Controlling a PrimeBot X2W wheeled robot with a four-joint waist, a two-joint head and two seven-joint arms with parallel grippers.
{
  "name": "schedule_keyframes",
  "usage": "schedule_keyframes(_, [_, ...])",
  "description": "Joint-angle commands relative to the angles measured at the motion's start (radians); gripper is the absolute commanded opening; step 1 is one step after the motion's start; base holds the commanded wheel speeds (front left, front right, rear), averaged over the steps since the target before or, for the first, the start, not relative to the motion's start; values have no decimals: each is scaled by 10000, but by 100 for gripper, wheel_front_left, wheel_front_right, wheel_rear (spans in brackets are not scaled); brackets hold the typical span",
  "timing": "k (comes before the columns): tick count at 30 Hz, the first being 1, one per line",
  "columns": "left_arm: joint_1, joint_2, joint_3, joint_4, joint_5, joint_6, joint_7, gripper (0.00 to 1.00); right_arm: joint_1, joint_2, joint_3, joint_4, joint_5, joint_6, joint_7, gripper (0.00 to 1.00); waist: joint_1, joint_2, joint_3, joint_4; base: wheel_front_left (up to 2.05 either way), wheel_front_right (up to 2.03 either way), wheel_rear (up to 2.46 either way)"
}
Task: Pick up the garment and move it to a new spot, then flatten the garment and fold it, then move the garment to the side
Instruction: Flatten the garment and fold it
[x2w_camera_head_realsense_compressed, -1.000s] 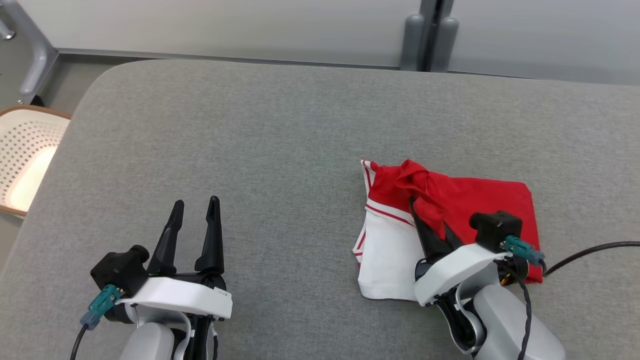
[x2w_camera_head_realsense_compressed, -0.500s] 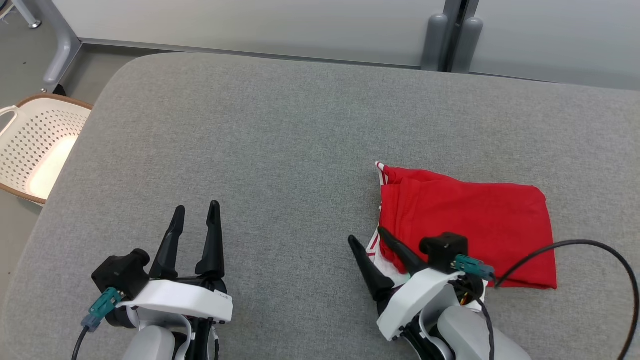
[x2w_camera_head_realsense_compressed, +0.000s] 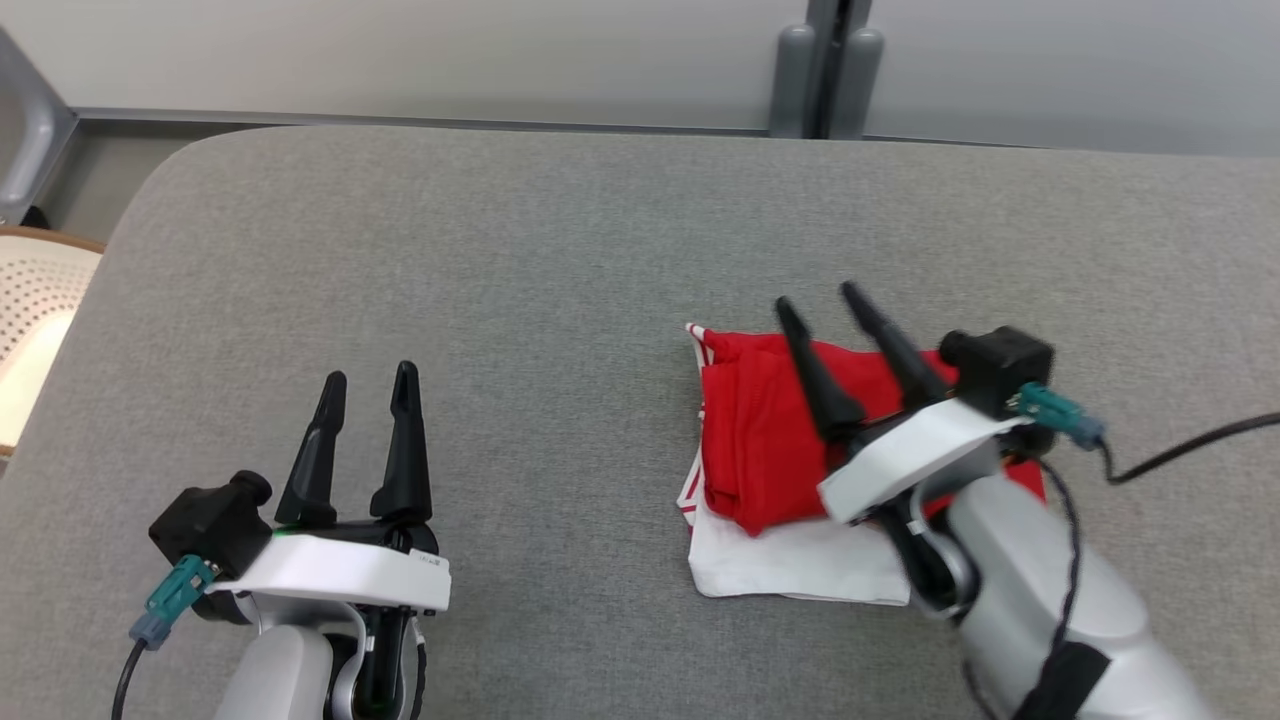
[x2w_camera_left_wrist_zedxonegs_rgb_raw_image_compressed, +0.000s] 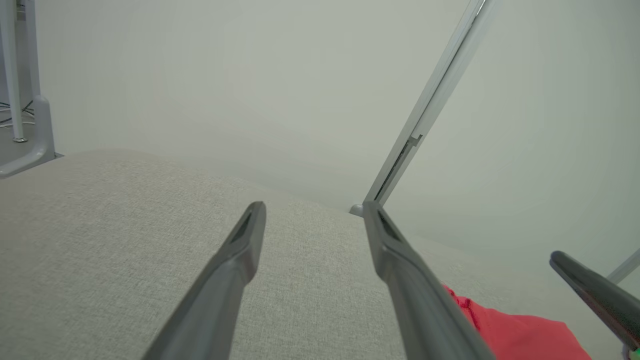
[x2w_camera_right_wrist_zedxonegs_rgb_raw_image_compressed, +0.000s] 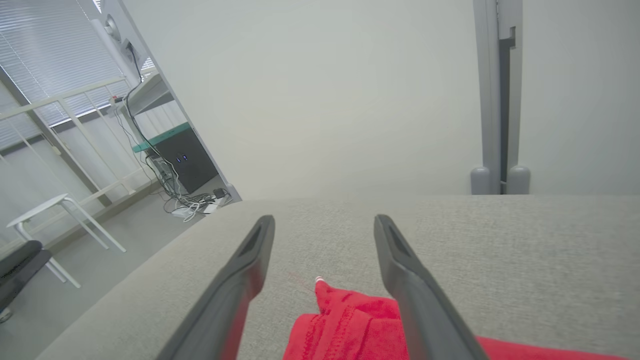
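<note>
The garment (x2w_camera_head_realsense_compressed: 760, 440), red with a white part at its near edge, lies folded into a compact bundle right of centre on the grey padded table (x2w_camera_head_realsense_compressed: 560, 260). My right gripper (x2w_camera_head_realsense_compressed: 818, 296) hovers above it, open, nothing between its fingers; its wrist view looks across the table to the wall, with the red cloth (x2w_camera_right_wrist_zedxonegs_rgb_raw_image_compressed: 350, 325) at the bottom edge. My left gripper (x2w_camera_head_realsense_compressed: 368, 378) rests open at the lower left, well away from the garment. The left wrist view has the left gripper (x2w_camera_left_wrist_zedxonegs_rgb_raw_image_compressed: 312, 207), a red corner of the garment (x2w_camera_left_wrist_zedxonegs_rgb_raw_image_compressed: 505, 335) at the lower right, and one of the right gripper's fingers (x2w_camera_left_wrist_zedxonegs_rgb_raw_image_compressed: 590, 292).
A white perforated basket (x2w_camera_head_realsense_compressed: 35, 320) stands off the table's left edge. A grey wall with a vertical post (x2w_camera_head_realsense_compressed: 825, 70) runs behind the table. A black cable (x2w_camera_head_realsense_compressed: 1190, 445) trails from the right wrist. A white stool (x2w_camera_right_wrist_zedxonegs_rgb_raw_image_compressed: 55, 220) and cabling sit on the floor to the left.
The right gripper let go of the garment, opened, and lifted forward above it. The red part now lies folded over the white part. The head camera shifted. The left arm stayed put.
</note>
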Motion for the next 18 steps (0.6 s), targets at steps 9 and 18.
schedule_keyframes(9, [-385, 43, -185, -552, 21, -16, -44, 100, 1245, -1196, -2590, -2355, -2861, -1, -81, 100, 0, -1, -86, -536, 0, 0, 0])
schedule_keyframes(18, [28, 46, -336, -566, 383, 83, -44, 100, 3281, -946, -4735, -4266, -4216, -1, -77, 100, 0, -1, -33, -770, 0, 0, 0])
